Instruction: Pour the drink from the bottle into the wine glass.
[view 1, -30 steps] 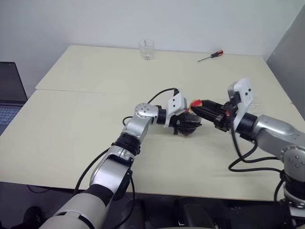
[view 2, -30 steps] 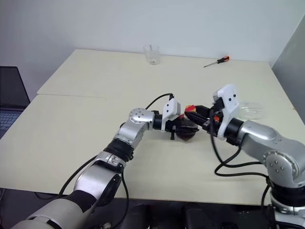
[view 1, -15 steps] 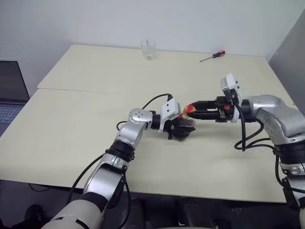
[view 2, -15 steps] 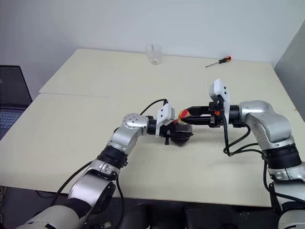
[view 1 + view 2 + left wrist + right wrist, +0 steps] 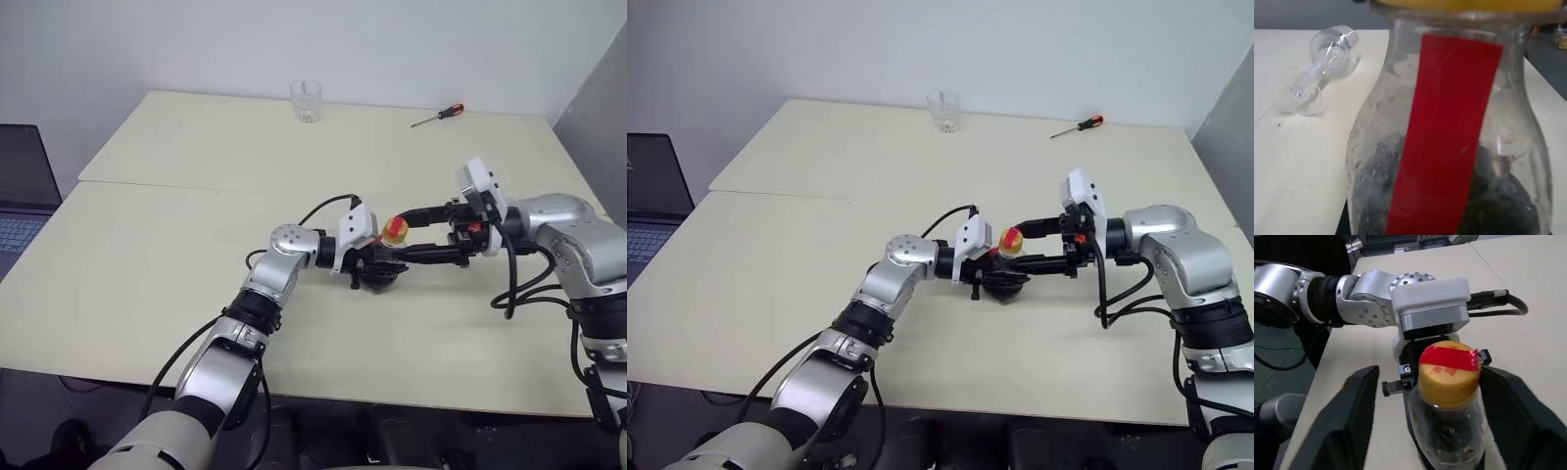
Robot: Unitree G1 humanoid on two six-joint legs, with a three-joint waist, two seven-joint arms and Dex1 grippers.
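The bottle [image 5: 382, 262] stands upright low over the middle of the table, with my left gripper [image 5: 375, 276] shut on its rounded body. Its yellow-orange cap [image 5: 1449, 369] with a red strip is on the neck. The dark drink [image 5: 1488, 196] lies in the bottom of the bottle. My right gripper [image 5: 409, 235] reaches in from the right and is open, one finger [image 5: 1356, 421] on each side of the cap and apart from it. The wine glass [image 5: 1327, 58] lies on its side on the table beyond the bottle.
A short clear tumbler [image 5: 305, 101] stands at the table's far edge and a red-handled screwdriver [image 5: 437, 116] lies at the far right. A laptop [image 5: 20, 196] sits off the table's left side. Black cables loop off both wrists.
My right gripper, which was shut on the cap, has spread its fingers and rolled at the wrist. The left gripper and the bottle have stayed in place.
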